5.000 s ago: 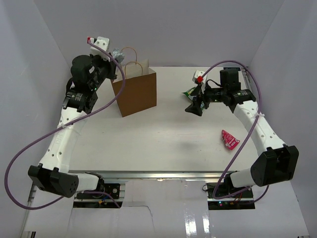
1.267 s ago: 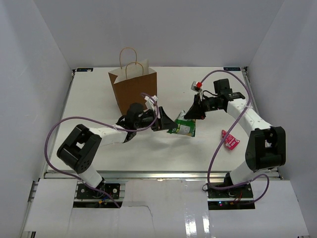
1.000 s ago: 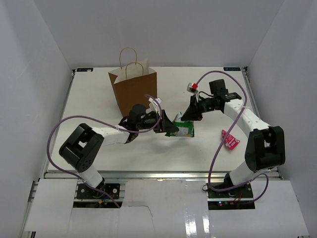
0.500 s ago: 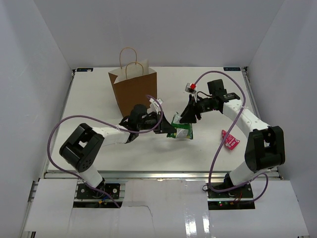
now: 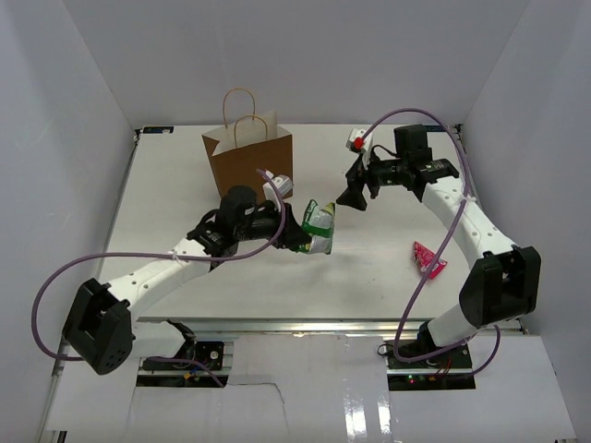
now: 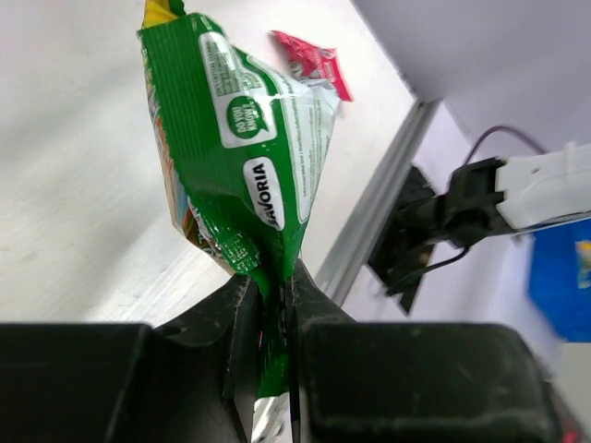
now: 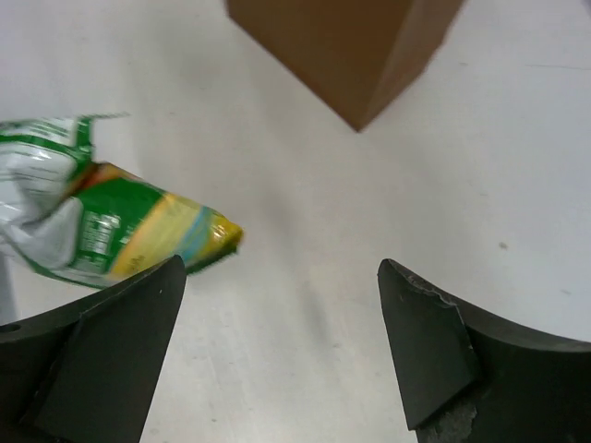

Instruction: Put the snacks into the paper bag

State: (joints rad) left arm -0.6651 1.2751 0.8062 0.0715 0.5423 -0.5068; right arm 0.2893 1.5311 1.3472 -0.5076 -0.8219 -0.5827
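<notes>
White table (image 5: 175, 185), crinkly green-and-white packet (image 5: 319, 222) pinched in left hand (image 5: 301, 240), right hand (image 5: 355, 197) spread wide.

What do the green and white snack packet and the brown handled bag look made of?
Green-and-white snack packet: probably thin plastic or foil film, glossy, with shiny highlights, sharp creases and printed labels. Brown bag: looks like matte kraft paper, dull flat panels with crisp folded edges; its looped handles may be twisted paper, too small to confirm.

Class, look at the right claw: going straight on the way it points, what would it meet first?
Probably the bare table, passing beside the green-and-white packet; depth is hard to judge.
</notes>
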